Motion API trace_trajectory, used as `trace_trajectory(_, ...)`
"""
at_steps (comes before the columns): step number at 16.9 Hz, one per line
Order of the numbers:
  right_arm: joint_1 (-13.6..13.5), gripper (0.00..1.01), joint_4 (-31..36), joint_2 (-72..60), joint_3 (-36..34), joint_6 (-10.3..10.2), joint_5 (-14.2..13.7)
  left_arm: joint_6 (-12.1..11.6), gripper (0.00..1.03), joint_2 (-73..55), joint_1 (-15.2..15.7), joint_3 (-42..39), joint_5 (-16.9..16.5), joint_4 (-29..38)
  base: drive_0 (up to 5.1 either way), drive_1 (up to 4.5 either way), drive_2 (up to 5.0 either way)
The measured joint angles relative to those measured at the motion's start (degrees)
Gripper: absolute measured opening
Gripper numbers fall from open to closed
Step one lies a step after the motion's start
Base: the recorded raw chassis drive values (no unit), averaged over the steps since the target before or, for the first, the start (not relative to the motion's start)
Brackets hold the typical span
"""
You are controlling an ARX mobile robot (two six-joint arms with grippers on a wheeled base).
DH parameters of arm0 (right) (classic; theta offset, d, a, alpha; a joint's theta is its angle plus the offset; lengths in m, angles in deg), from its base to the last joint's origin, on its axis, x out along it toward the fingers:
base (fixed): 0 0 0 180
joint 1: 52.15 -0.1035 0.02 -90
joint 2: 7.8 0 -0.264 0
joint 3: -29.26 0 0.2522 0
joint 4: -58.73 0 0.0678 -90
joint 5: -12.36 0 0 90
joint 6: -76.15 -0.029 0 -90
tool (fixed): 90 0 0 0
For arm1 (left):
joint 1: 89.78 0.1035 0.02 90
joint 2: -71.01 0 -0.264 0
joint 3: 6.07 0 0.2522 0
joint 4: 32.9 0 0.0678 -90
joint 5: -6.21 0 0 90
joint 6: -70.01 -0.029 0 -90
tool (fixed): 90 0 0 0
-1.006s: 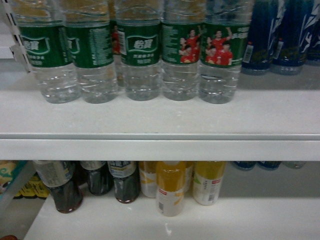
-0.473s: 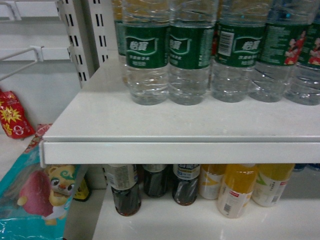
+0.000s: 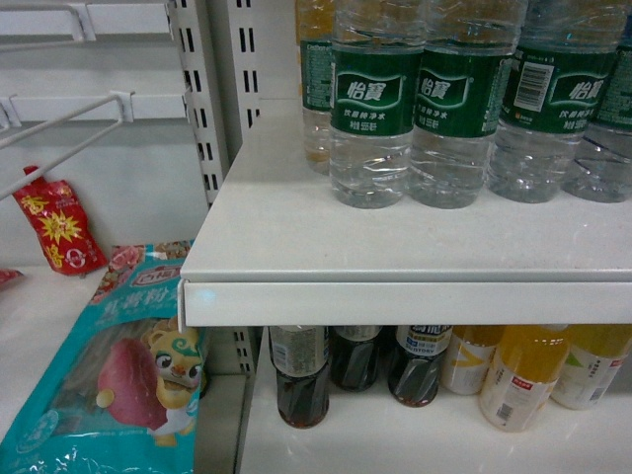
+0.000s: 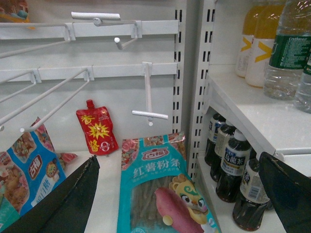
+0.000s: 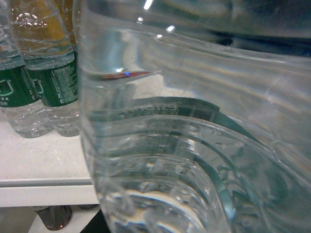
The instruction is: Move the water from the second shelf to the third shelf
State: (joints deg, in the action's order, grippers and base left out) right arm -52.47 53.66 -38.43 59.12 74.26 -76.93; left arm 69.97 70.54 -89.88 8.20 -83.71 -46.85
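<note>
The water (image 5: 194, 145), a clear ribbed bottle, fills the right wrist view very close to the camera. It hangs in front of the white shelf's edge (image 5: 43, 187), so my right gripper is shut on it; its fingers are hidden behind the bottle. More green-label water bottles (image 3: 372, 109) stand in a row on the upper shelf (image 3: 395, 252), also seen as bottles (image 5: 53, 82). My left gripper (image 4: 180, 204) is open with nothing in it, its dark fingers (image 4: 63, 204) spread wide over a teal packet (image 4: 163, 194). Neither gripper shows in the head view.
Dark tea bottles (image 3: 301, 380) and yellow juice bottles (image 3: 518, 380) stand on the shelf below. In the left bay lie a teal noodle packet (image 3: 128, 365) and a red pouch (image 3: 59, 227) under white wire hooks (image 3: 69, 128). A slotted upright (image 3: 202, 118) divides the bays.
The head view has swung left: the shelf and water row slid right in the frame, and the left bay with hooks, red pouch and teal packet came into sight.
</note>
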Motion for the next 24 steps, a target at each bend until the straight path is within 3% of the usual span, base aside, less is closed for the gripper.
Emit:
trace_trajectory(6, 0.4, 0.4, 0.5, -0.1, 0.0, -0.3, 1.0, 0.0, 0.98, 0.0, 0.0, 0.0, 0.0, 0.0, 0.0, 0.0, 0.0)
trace_trajectory(7, 2.4, 0.4, 4.0, -2.0, 0.0, -3.6, 8.5, 0.0, 0.98, 0.0, 0.0, 0.0, 0.0, 0.0, 0.0, 0.0, 0.0)
trace_trajectory(8, 0.9, 0.4, 6.1, -4.5, 1.2, -6.5, 12.4, 0.0, 0.98, 0.0, 0.0, 0.0, 0.0, 0.0, 0.0, 0.0, 0.0)
trace_trajectory(9, -2.4, 0.4, 7.6, -7.5, 2.5, -8.0, 14.5, 0.0, 0.98, 0.0, 0.0, 0.0, -0.1, 0.0, 0.0, 0.0, 0.0)
trace_trajectory(11, -7.0, 0.4, 10.2, -13.4, 4.3, -8.6, 15.6, 0.0, 0.98, 0.0, 0.0, 0.0, -0.1, 0.0, 0.0, 0.0, 0.0)
trace_trajectory(15, -7.5, 0.4, 13.2, -27.1, 9.9, -6.8, 11.3, 0.0, 0.98, 0.0, 0.0, 0.0, -0.1, 0.0, 0.0, 0.0, 0.0)
trace_trajectory(19, -8.0, 0.4, 13.9, -36.4, 18.0, -3.4, 11.1, 0.0, 0.98, 0.0, 0.0, 0.0, -0.1, 0.0, 0.0, 0.0, 0.0)
trace_trajectory(24, -8.3, 0.4, 13.3, -41.5, 21.5, 0.8, 9.5, 0.0, 0.98, 0.0, 0.0, 0.0, 0.0, 0.0, 0.0, 0.0, 0.0)
